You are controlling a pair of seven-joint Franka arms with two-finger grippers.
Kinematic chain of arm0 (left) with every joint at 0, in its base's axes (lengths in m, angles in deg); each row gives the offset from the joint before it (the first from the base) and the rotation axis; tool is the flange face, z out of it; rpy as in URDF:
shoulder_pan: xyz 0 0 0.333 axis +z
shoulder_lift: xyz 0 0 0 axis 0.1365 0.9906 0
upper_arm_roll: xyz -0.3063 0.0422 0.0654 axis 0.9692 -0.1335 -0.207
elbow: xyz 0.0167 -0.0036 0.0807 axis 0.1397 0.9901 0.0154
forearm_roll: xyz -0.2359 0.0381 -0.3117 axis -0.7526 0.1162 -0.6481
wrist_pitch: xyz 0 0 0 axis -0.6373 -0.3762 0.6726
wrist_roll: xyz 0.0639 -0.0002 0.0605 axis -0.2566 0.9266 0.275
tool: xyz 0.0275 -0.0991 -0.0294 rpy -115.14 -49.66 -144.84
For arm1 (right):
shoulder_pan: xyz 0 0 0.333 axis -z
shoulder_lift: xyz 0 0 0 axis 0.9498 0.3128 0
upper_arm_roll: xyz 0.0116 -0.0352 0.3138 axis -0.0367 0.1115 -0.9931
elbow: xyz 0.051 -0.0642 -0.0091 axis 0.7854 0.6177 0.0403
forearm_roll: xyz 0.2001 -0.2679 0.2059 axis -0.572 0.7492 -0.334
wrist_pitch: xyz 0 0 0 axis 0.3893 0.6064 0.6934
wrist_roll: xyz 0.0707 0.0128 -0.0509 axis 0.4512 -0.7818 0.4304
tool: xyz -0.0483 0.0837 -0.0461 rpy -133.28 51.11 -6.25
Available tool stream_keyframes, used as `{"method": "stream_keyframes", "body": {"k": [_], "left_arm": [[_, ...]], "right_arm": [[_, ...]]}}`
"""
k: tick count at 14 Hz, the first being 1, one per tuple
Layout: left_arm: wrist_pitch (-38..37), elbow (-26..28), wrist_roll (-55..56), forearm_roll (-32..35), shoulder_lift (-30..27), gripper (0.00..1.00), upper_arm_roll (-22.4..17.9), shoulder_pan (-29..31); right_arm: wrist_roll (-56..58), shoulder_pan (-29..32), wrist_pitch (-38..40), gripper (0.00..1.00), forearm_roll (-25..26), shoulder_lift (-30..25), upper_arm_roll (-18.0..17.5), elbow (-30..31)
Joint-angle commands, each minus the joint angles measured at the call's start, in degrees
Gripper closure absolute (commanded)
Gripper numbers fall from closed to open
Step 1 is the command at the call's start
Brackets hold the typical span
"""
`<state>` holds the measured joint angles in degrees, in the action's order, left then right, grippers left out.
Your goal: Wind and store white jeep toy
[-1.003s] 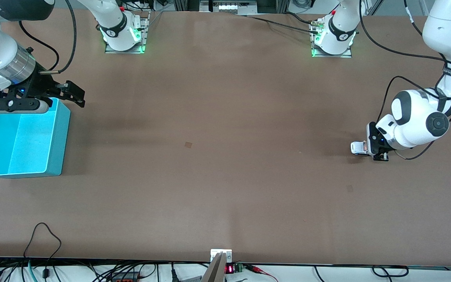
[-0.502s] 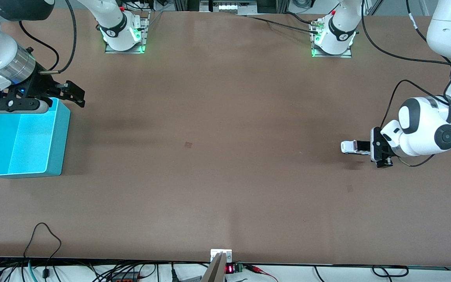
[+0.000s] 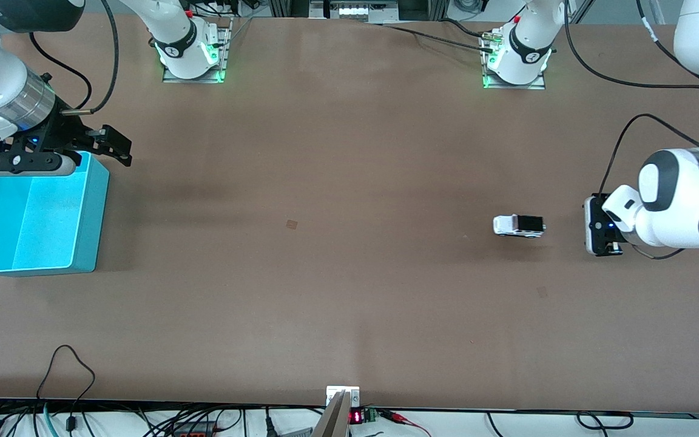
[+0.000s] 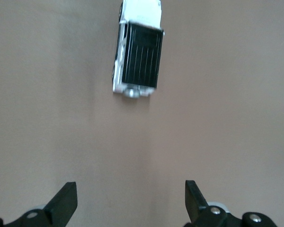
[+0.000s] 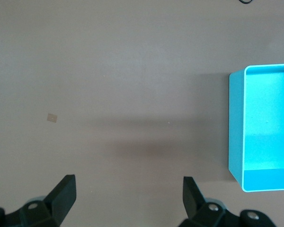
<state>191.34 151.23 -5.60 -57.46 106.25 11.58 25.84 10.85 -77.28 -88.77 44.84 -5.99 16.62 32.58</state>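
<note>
One white jeep toy (image 3: 519,225) is standing alone on the brown table (image 3: 349,273), toward the left arm's end. Its four wheels are on the surface and nothing is touching it. From the table's middle it is lying at about three o'clock, and the blue bin (image 3: 37,215) is sitting at about nine o'clock, well apart from it.

The left gripper (image 3: 598,233) is raised above the table, clear of the toy, with its fingers spread wide, holding nothing. The right gripper (image 3: 82,149) is waiting over the bin's edge, also spread and empty.

I am judging that the toy is wound and released. To do this step well, the left arm should be keeping clear of the toy's path. Then the toy needs a grasp across its narrow body, only when it is standing still, because it is much smaller than the fingers (image 4: 64,203).
</note>
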Motion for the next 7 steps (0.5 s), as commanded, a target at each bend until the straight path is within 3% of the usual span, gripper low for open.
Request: {"method": "stream_keyframes", "body": {"k": [1,4,7], "left_arm": [[-8.3,-6.6,5.7,0.9,-0.2,0.00,0.5,-1.8],[-19.4,-14.4,18.0,0.5,-0.3,0.00,0.6,-4.5],[-27.2,-18.9,29.7,0.2,-1.6,0.00,1.1,-6.5]], "right_arm": [[-0.4,-0.2,1.1,0.00,0.2,-0.7,0.0,-0.3],[-0.6,-0.2,1.0,0.00,0.1,-0.7,0.0,-0.3],[-0.3,-0.2,1.1,0.00,0.1,-0.7,0.0,-0.3]]}}
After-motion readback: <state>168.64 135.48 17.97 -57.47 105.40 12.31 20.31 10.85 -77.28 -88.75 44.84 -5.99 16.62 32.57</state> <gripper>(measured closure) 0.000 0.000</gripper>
